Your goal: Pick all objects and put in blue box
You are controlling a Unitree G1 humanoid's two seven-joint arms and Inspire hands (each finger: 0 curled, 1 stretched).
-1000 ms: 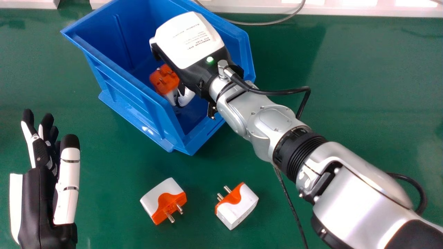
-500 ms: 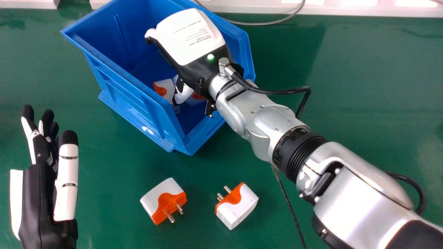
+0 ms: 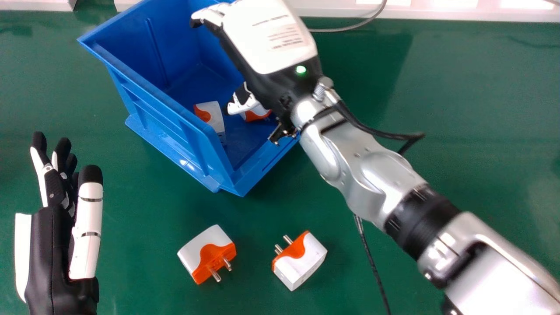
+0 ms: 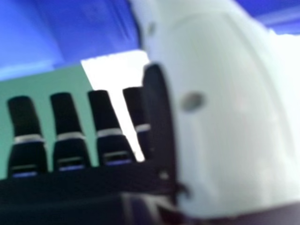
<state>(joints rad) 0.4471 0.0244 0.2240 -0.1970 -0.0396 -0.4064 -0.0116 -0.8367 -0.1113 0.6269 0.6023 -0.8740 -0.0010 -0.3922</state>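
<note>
Right hand (image 3: 269,41) is hovering over the blue box (image 3: 168,124), its fingers (image 4: 68,115) extending nearly straight and gripping nothing; state: open. Its thumb (image 3: 241,106) is pointing down into the box, overlapping one orange-and-white plug adapter (image 3: 257,116) in the head view; contact cannot be told. Second adapter (image 3: 215,114) is lying inside, near the box's left wall. Two more are resting outside on the green table (image 3: 463,113), apart from each other: left adapter (image 3: 195,253) is pointing its pins toward the view's lower right, right adapter (image 3: 304,261) toward the upper left. Left hand (image 3: 52,249) is showing at the view's left, fingers extending.
</note>
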